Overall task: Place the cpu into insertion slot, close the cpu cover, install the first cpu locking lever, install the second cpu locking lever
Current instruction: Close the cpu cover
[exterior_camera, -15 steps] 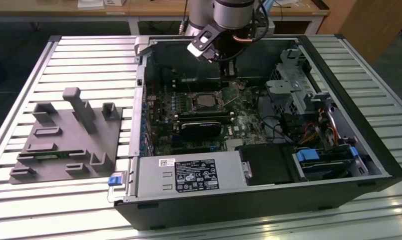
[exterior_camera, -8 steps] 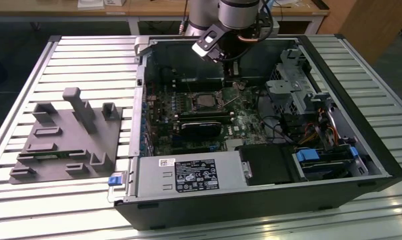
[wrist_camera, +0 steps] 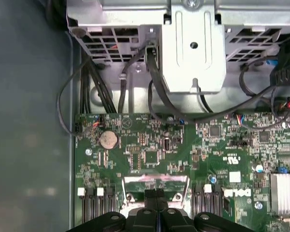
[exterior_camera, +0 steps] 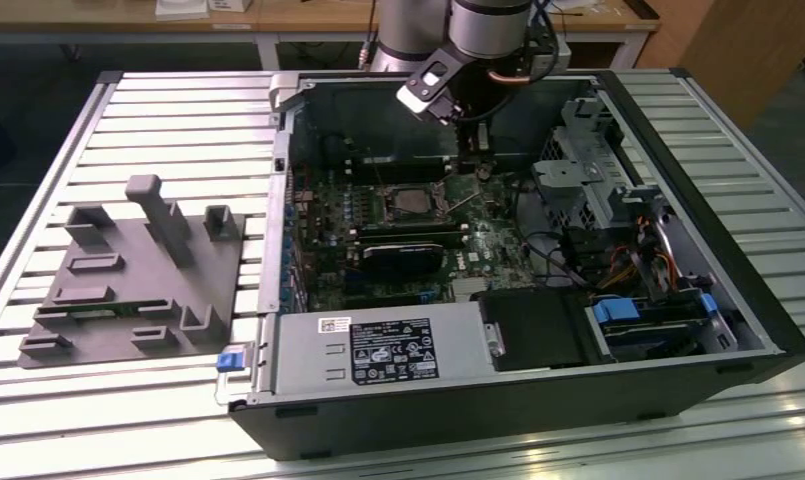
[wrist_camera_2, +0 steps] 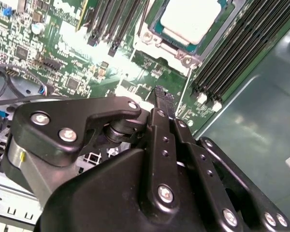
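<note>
Because the cpu [wrist_camera_2: 191,17] lies flat in the slot [exterior_camera: 409,202] with the cover [wrist_camera_2: 166,48] apparently lowered around it, the risk now centres on the thin wire lever [wrist_camera_2: 183,93] that runs just beside the gripper [wrist_camera_2: 159,94]. Its fingers are clenched together with nothing visible between them, and their tips sit low over the board [wrist_camera_2: 87,77], just beside the socket's corner. A push that meets the lever off-centre could let the tips skid off the wire and scrape the small components on the board, or let the lever spring back. Room is tight. Memory slots [wrist_camera_2: 227,53] flank the socket on both sides, and the case wall [wrist_camera_2: 251,130] rises near, beyond one bank. The drive cage [exterior_camera: 576,170] and cables [exterior_camera: 549,250] crowd the exterior view's right. Open space lies mostly straight above the socket.
</note>
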### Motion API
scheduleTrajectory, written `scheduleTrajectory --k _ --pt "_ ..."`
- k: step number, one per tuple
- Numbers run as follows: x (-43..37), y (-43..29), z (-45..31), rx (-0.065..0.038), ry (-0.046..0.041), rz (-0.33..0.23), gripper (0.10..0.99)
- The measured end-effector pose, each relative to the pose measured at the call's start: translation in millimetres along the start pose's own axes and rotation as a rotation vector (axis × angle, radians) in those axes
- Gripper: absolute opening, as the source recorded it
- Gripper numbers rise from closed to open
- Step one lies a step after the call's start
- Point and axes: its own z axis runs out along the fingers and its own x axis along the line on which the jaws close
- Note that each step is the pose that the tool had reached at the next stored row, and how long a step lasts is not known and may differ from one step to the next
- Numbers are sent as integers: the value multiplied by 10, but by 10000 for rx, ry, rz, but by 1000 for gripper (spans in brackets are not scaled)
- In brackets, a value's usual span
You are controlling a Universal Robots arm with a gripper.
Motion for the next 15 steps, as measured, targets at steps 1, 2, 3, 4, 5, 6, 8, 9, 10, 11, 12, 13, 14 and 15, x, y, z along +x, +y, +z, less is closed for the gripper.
scheduleTrajectory --k 1,2,3,4,5,6,8,9,10,11,12,13,14,15 --pt "0 15 0 0 -1 0 106" --pt "1 29 1 0 0 0 106" --pt "1 44 2 0 0 0 106" --pt "2 58 3 0 0 0 106" --pt "2 73 3 0 0 0 106" --pt "3 88 4 0 0 0 106" --pt "4 117 5 0 -1 0 106" --pt "4 131 6 0 0 0 106" --pt "4 146 7 0 0 0 106" --pt "5 161 8 0 0 0 106" --pt "5 176 8 0 0 1 106" --pt "6 192 9 0 -1 0 106" --pt "6 210 10 0 0 0 106" --pt "7 230 11 0 -1 0 106"
